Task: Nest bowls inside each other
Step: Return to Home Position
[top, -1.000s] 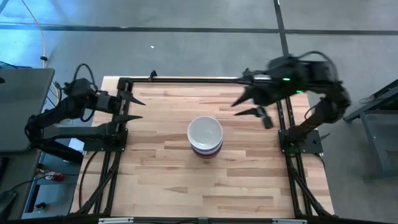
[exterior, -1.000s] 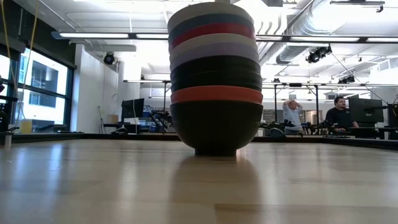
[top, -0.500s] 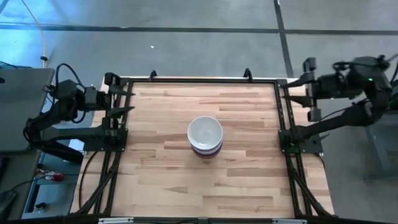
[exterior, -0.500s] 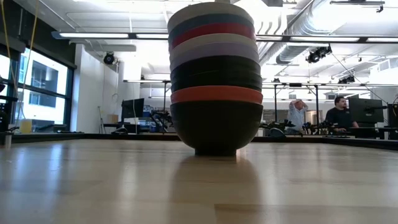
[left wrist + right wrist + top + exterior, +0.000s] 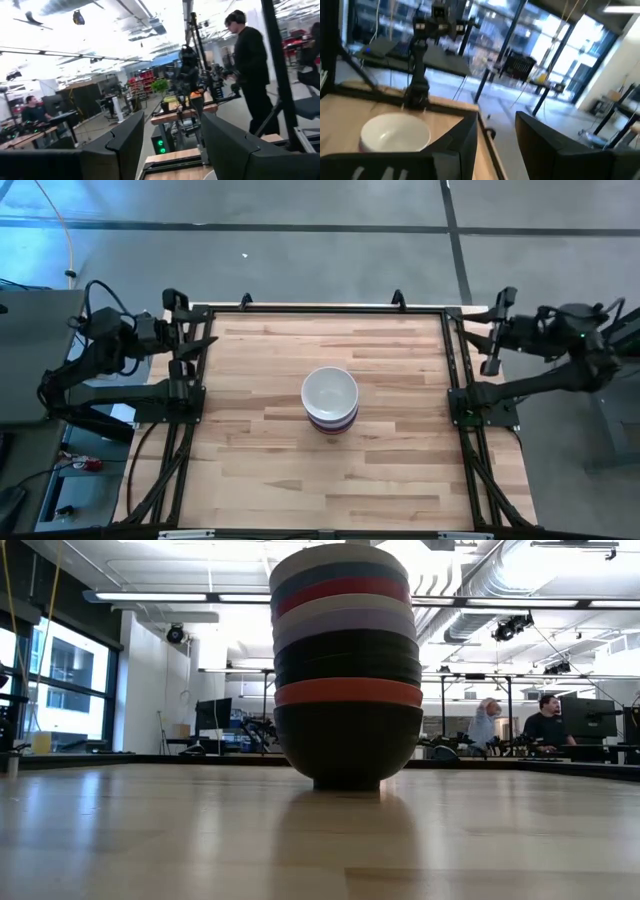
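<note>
The bowls stand nested in one stack [image 5: 330, 400] at the table's middle. A white bowl is on top, and its hollow [image 5: 395, 131] shows in the right wrist view. In the low view the stack [image 5: 345, 660] shows bands of white, dark, magenta, lavender and black. The bottom black bowl rests on the table by its foot [image 5: 346, 780]. My left gripper [image 5: 198, 342] is open at the table's far left corner. My right gripper [image 5: 495, 332] is open beyond the table's right edge. Both are far from the stack. Their fingers stand apart in the wrist views, left gripper [image 5: 172, 145] and right gripper [image 5: 495, 140].
A black frame [image 5: 320, 308] runs along the far edge and down both sides of the wooden table. Bare wood surrounds the stack on all sides. People stand and sit in the room beyond, at least two in the left wrist view and two [image 5: 545, 722] in the low view.
My right gripper has drawn back from above the table's far right part, out past the right edge. My left gripper has pulled back a little toward the left edge. The stack of bowls has stayed where it was.
</note>
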Controlling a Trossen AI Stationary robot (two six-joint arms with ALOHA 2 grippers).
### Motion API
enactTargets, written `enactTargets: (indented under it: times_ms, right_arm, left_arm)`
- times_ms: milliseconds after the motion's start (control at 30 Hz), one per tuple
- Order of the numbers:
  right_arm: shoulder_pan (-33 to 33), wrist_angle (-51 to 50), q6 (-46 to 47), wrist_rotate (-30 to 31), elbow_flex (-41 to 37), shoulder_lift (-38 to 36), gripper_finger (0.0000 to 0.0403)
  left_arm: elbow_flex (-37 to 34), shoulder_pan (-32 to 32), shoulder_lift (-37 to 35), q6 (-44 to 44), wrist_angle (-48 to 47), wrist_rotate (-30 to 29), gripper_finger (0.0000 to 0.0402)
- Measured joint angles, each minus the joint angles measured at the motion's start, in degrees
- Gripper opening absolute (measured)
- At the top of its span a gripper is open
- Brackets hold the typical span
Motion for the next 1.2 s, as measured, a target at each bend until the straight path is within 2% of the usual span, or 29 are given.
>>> enactTargets:
  times_ms: [100, 233, 333, 433, 567, 767, 1000, 1200]
  right_arm:
    - [-0.01, 7.79, -0.74, 0.79, -6.0, -4.26, 0.0126]
    - [-0.01, 19.11, 0.87, 5.73, -13.89, -9.41, 0.0126]
    - [-0.01, 22.99, 3.05, 10.01, -17.64, -11.85, 0.0126]
    - [-0.01, 21.96, 3.1, 10.4, -19.41, -12.74, 0.0126]
    - [-0.01, 18.79, 4.83, 7.77, -20.66, -12.55, 0.0126]
    - [-0.07, 17.35, 9.36, 13.86, -24.5, -12.41, 0.0126]
    - [-0.05, 17.26, 15.07, 15.14, -28.22, -12.39, 0.0126]
    - [-0.14, 16.94, 14.8, 14.94, -30.43, -12.89, 0.0126]
  left_arm:
    - [0.0, 0.0, 0.49, -0.51, 0.0, -0.38, 0.0188]
    - [0.0, -0.02, 1.15, -0.93, -0.05, -0.36, 0.0188]
    - [0.0, -0.02, 1.72, -0.93, -0.11, -0.36, 0.0188]
    - [0.0, -0.02, 1.83, -0.93, -0.33, -0.36, 0.0188]
    - [0.0, -0.02, 1.88, -0.56, -1.5, -0.36, 0.0188]
    - [0.0, -0.02, 2.59, -1.26, -2.28, -0.34, 0.0188]
    - [0.0, -0.02, 5.48, -2.05, -2.49, -0.32, 0.0188]
    - [0.0, -0.02, 8.28, -2.44, -2.52, 0.72, 0.0188]
